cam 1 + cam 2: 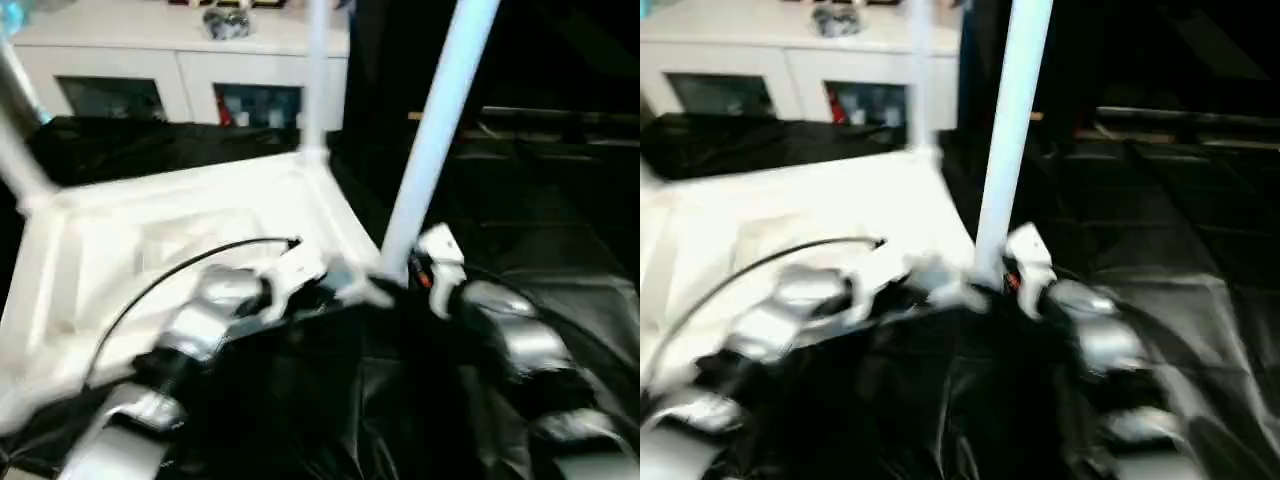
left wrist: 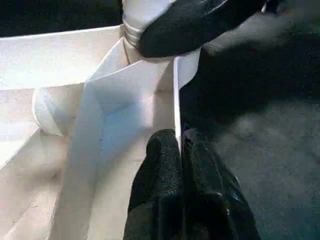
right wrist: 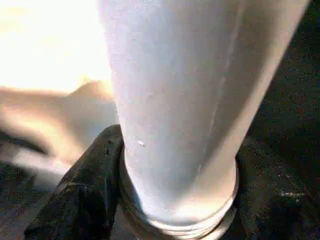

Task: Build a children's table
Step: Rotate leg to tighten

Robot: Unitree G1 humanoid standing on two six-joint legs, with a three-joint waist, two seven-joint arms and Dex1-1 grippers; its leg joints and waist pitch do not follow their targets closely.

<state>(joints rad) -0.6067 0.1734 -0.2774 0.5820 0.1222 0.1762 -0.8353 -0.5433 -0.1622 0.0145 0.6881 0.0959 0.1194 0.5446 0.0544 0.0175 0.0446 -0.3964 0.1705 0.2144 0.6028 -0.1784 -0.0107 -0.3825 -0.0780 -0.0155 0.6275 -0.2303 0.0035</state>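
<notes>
Landmark: near-corner leg (image 1: 430,150). It rises steeply at the tabletop (image 1: 180,250) corner, blocking passage there. Right gripper (image 3: 175,200) crowds its base, jaws clasped around it; left gripper (image 2: 181,180) pinches the tabletop rim just beside. Beyond the leg, to its right, black-draped surface (image 1: 560,220) lies open. Far legs (image 1: 316,80) obstruct behind.

Looks like a lab or demo room: black sheeting (image 1: 520,300) draped over the work area, white glass-door cabinet (image 1: 180,70) along the back.
</notes>
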